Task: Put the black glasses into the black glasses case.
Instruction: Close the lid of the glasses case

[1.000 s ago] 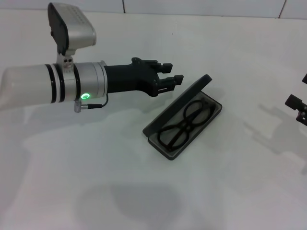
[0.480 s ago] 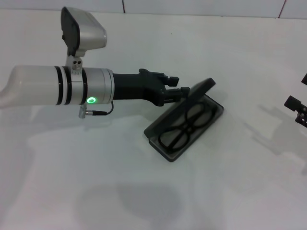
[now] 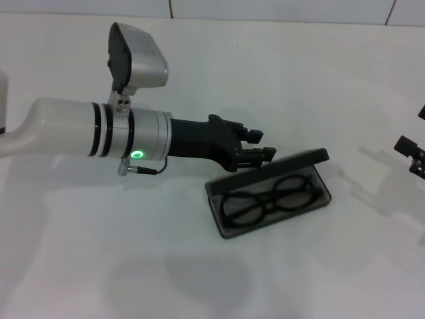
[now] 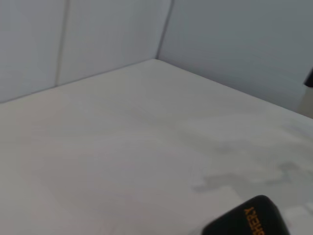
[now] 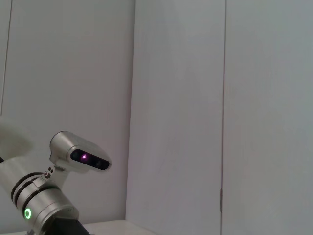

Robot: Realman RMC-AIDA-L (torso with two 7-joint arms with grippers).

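**One arm at the case lid, glasses lying inside**

One white desk (image 3: 332, 80) fills the head view, with a tiled wall along its far edge. Largest on it is the left arm, reaching in from the left edge toward the middle. Its left gripper (image 3: 260, 145) sits just above and behind the black glasses case (image 3: 229, 227), at the hinge side of the lid, fingertips (image 3: 267, 153) close to the lid's upper edge; whether they touch it I cannot tell. The fingers are about half open, pinching nothing visible.

The case rests near the desk's centre, its long axis running from the near-left toward the far-right, base flat, lid raised along the far side. In the left wrist view one rounded lid corner with orange lettering shows.

Inside the base lie the black glasses (image 3: 269, 197), lenses side by side along that same axis, frame flat on the grey lining.

Smallest, the right gripper (image 3: 413, 153) shows only partly at the right edge; its fingers' state cannot be told.
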